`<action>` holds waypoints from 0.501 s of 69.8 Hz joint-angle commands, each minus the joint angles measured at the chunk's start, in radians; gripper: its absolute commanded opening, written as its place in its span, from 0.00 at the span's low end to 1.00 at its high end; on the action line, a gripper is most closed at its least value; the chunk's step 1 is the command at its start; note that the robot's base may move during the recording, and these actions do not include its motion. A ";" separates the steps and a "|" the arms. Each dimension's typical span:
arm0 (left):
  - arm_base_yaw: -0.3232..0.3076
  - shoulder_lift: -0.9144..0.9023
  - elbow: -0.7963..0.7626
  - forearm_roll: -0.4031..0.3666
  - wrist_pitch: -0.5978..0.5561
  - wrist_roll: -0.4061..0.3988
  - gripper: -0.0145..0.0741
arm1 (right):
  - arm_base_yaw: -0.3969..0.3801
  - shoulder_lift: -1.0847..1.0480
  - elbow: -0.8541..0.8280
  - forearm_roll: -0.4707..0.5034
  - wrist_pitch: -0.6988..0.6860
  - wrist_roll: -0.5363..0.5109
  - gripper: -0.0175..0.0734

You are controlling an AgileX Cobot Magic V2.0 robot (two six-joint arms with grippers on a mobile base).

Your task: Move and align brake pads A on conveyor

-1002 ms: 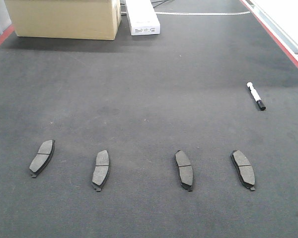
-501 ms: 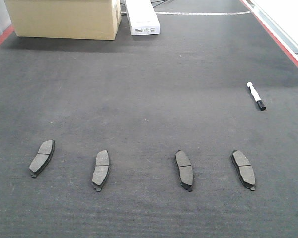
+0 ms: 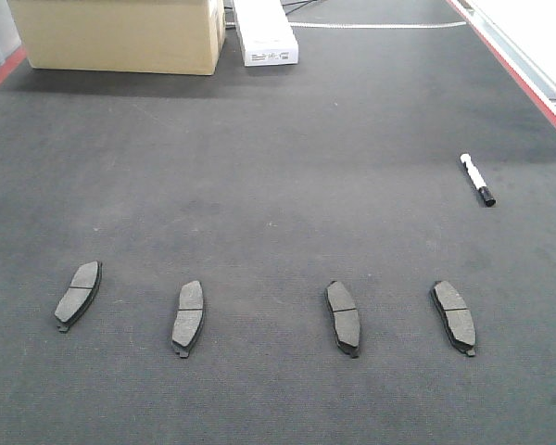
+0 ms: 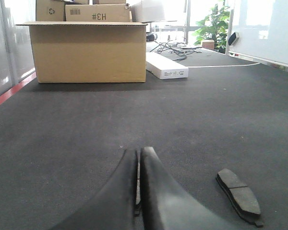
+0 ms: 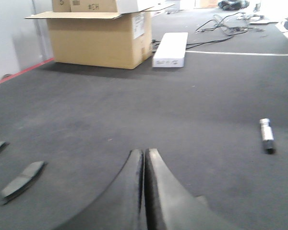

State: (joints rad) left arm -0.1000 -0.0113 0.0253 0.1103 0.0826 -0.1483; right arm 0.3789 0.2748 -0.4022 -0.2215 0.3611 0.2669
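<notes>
Now | both jaws together, empty | brake pads A (image 3: 187,318) on conveyor (image 3: 278,185), apart from jaws

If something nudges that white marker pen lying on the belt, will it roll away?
Probably a little: the marker pen looks round and lies loose on its side. The conveyor has a rough, fabric-like surface, which should slow it soon. It also looks small, so likely light and easily knocked.

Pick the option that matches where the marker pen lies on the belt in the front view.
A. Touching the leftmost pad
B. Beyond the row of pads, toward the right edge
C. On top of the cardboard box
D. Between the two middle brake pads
B: the marker pen lies alone past the row of four brake pads, near the right edge of the conveyor.
</notes>
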 commanded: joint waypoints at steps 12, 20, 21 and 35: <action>-0.004 -0.015 -0.011 -0.002 -0.067 -0.002 0.15 | -0.297 0.000 0.063 0.142 -0.202 -0.116 0.18; -0.004 -0.015 -0.011 -0.002 -0.067 -0.002 0.15 | -0.399 -0.054 0.192 0.221 -0.321 -0.247 0.18; -0.004 -0.015 -0.011 -0.002 -0.067 -0.002 0.15 | -0.406 -0.067 0.205 0.230 -0.340 -0.259 0.18; -0.004 -0.015 -0.011 -0.002 -0.067 -0.002 0.15 | -0.435 -0.187 0.334 0.174 -0.403 -0.343 0.18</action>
State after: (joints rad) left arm -0.1000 -0.0113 0.0253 0.1103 0.0835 -0.1483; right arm -0.0487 0.1171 -0.0734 0.0000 0.0553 -0.0428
